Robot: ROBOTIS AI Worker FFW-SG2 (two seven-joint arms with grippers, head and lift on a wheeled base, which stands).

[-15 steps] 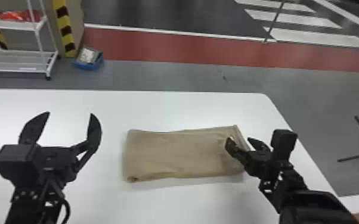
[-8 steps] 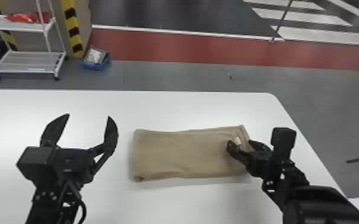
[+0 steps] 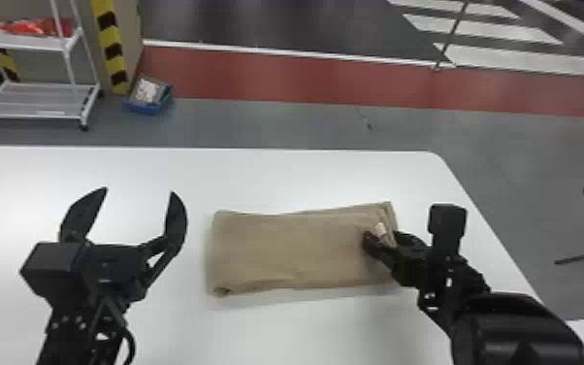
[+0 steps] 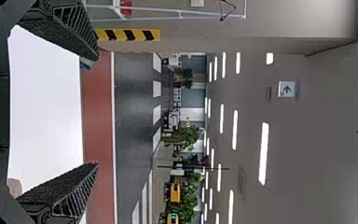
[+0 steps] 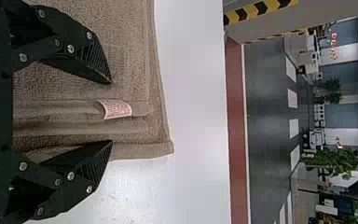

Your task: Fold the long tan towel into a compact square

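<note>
White table (image 3: 305, 179) | tan towel (image 3: 286, 252): end under right hand (image 3: 381, 236), near left hand (image 3: 139, 191) | both spread open, empty

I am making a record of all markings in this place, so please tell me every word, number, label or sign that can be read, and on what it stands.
No word or number can be read with certainty.
Label on the tan towel: red print, too small to read.
White sign overhead: a green arrow-like mark, no readable word.
</note>
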